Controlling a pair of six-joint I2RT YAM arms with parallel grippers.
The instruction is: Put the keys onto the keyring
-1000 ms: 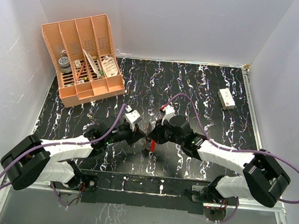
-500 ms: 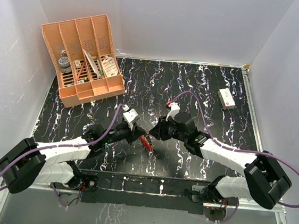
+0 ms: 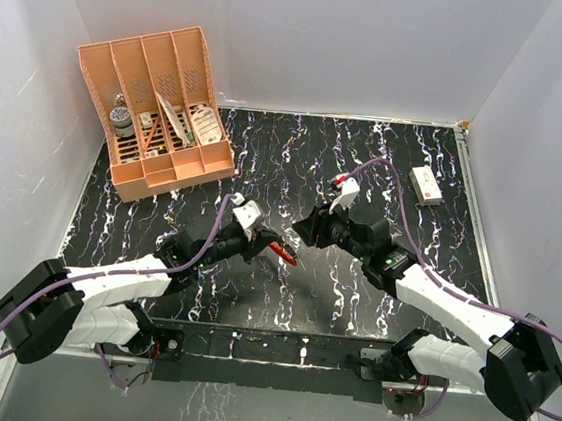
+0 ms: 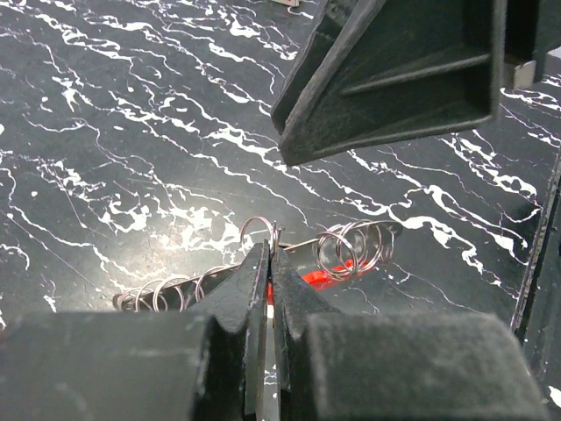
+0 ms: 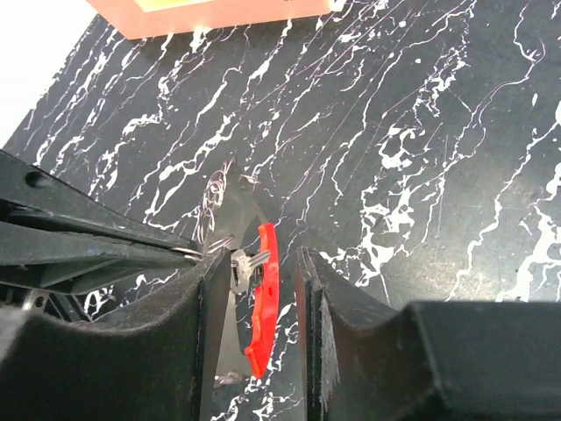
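Observation:
My left gripper is shut on the keyring, held well above the dark marbled table. In the left wrist view the fingertips pinch together, with a thin metal ring above them, the keyring's red crescent behind them and several wire rings beside it. My right gripper is open. In the right wrist view its jaws stand either side of the red crescent without touching it. A small silvery key sits against the crescent next to the left gripper's fingers.
An orange desk organizer with small items in it stands at the back left. A small white box with a red mark lies at the back right. White walls close in three sides of the table.
My right gripper has opened and drawn back up and to the right, off the keyring. The left gripper stays shut on the keyring and has shifted slightly up.

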